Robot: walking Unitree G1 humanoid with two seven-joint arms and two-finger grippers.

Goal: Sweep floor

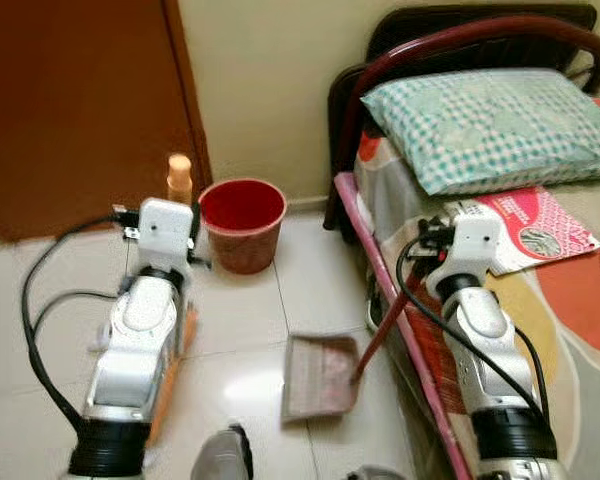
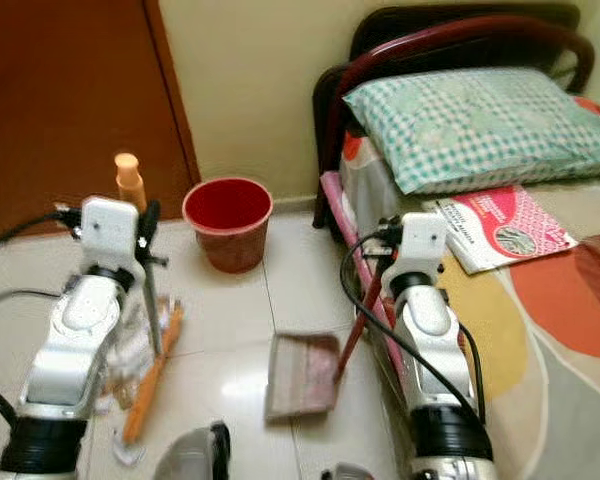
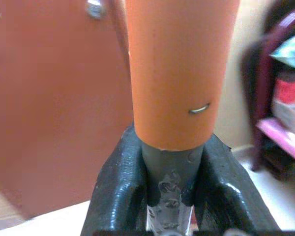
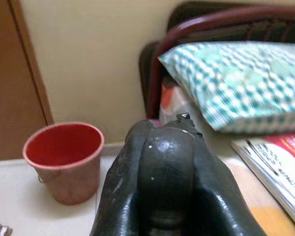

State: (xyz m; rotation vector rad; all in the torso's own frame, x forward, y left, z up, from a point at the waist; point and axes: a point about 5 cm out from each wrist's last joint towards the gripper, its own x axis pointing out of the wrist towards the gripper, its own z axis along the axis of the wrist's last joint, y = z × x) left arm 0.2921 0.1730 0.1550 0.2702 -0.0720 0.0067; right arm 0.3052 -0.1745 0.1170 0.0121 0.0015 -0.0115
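We see soft, even indoor light, glare on the floor tiles (image 1: 245, 385) at six o'clock, wrist views blurred.

**Around my corner of the room**

A red bucket (image 1: 242, 222) stands on the pale tiled floor (image 1: 310, 270) before me, near the cream wall (image 1: 265, 80) and beside a brown wooden door (image 1: 75, 110). To my right is a bed (image 1: 570, 300) with a dark curved headboard (image 1: 460, 35), a green checked pillow (image 1: 490, 125) and a pink-and-red magazine (image 1: 540, 230) lying just below the pillow.
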